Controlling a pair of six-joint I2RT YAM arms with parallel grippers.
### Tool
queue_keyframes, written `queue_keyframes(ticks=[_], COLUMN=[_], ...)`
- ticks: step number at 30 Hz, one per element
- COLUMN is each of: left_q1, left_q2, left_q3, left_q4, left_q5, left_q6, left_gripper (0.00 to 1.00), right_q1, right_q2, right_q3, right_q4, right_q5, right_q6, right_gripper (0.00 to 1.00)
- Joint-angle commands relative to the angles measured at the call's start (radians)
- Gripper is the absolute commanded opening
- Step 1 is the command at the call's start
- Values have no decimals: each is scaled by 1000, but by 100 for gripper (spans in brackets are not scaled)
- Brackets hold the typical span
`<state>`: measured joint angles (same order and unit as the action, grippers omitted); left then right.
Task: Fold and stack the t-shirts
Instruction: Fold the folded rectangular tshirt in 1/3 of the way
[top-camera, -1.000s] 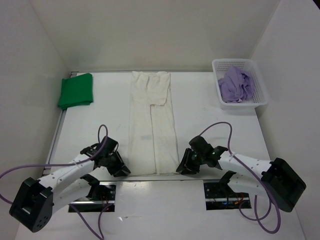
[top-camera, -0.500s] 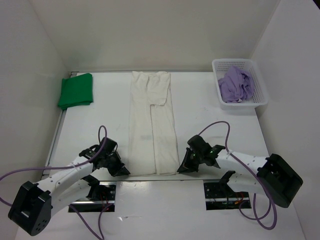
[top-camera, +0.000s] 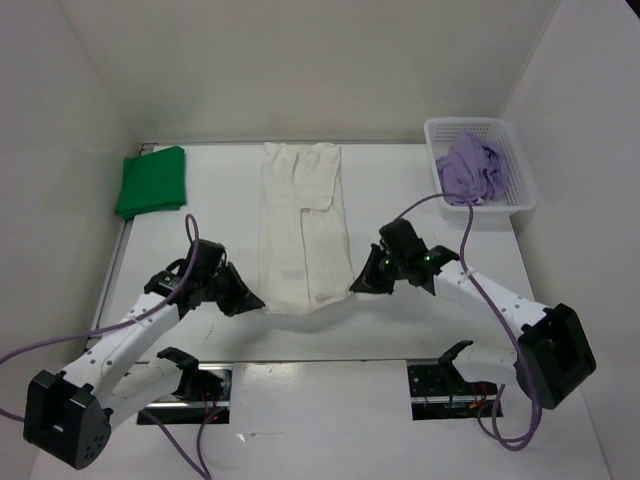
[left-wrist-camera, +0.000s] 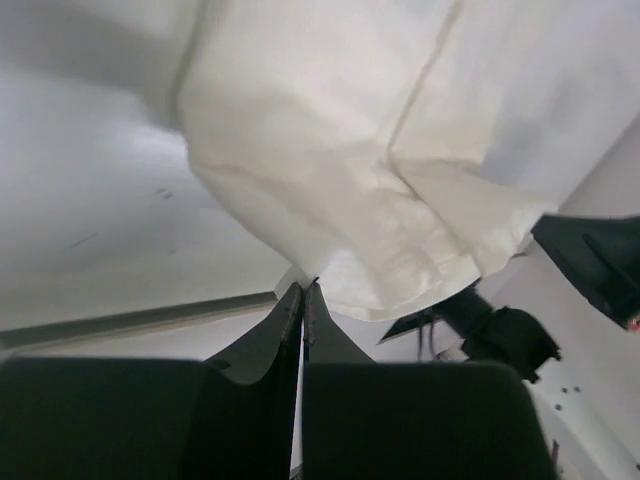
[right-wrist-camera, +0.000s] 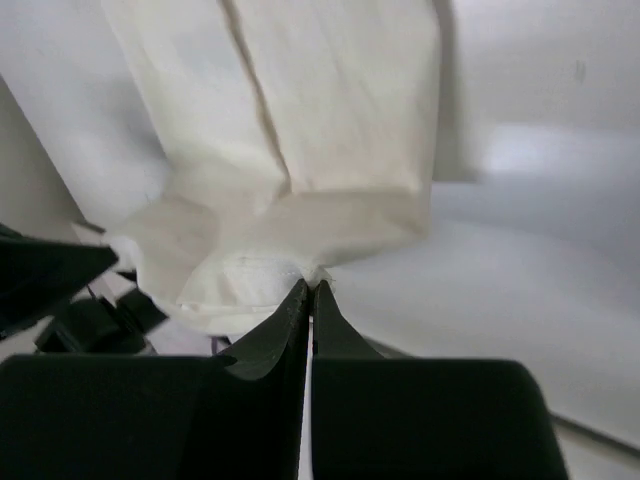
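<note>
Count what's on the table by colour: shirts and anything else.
green t-shirt: 1
cream t-shirt: 1
lavender t-shirt, in the basket: 1
white basket: 1
Total: 4 (3 shirts, 1 basket)

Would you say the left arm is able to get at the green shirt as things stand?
Probably not yet: the left tool is shut on a near corner of the white shirt. Nothing lies between it and the green shirt.
</note>
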<state>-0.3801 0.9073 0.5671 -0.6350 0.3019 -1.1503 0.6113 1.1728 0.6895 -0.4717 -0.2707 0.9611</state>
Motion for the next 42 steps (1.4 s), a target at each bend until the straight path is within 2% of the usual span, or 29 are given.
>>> queue_keyframes(ticks=[1,4,7,9,12,18,23,26,30,33,34,37,42], left_q1=[32,111,217,268,280,280,280,290,290,290,290,308,308], left_q2=[94,194,386,459,596,841,946,978,1013,1032,1045,1032,780], left_q3=[94,184,322,390,511,632,740,777,797,797,806,786,657], left_q4=[87,184,238,268,305,363,390,405,454,474,474,503,583], left_q5=[-7,-6,-30,-44,-66,-101,-89,-127,-127,-127,-127,-103,-135], left_q6=[31,87,185,216,254,273,282,282,282,282,282,273,254], left_gripper=[0,0,0,0,0,0,0,1,2,9,23,45,49], right_q1=[-106,-156,-200,-228,-248,-275,-285,-294,-304,-315,-315,-315,-315], right_q2=[88,201,324,388,514,735,866,925,938,972,982,996,902], right_q3=[149,263,366,447,569,778,890,953,967,981,1002,1041,1079], right_q4=[-42,-42,-13,8,18,27,39,30,30,44,44,24,-22], right_q5=[19,19,30,39,30,59,70,70,80,61,61,44,37], right_q6=[-174,-252,-291,-318,-350,-398,-398,-407,-407,-407,-407,-417,-447], right_gripper=[0,0,0,0,0,0,0,0,0,3,9,19,35])
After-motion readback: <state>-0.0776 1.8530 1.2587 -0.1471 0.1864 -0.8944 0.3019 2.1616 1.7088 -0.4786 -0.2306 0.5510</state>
